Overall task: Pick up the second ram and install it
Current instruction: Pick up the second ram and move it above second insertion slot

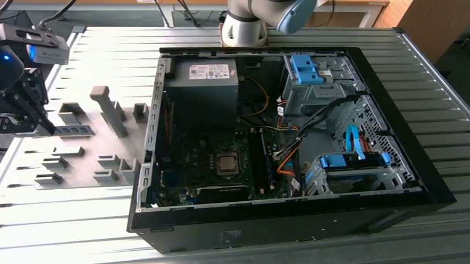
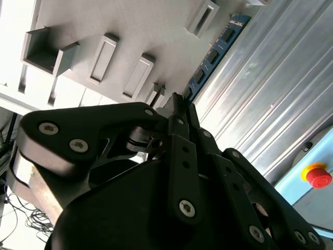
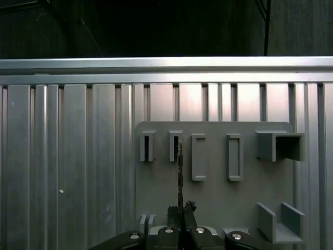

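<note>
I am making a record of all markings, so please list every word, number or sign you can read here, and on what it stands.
Nothing can be read with certainty.
White label on the power supply: print too small to read.
Mark on the computer case front: too faint to read.
Memory stick: no readable print.

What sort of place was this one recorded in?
Probably a robotics lab bench for computer assembly: an open black desktop computer case on a ribbed aluminium table, a grey plate of plastic holder blocks beside it, and a red emergency-stop button.
</note>
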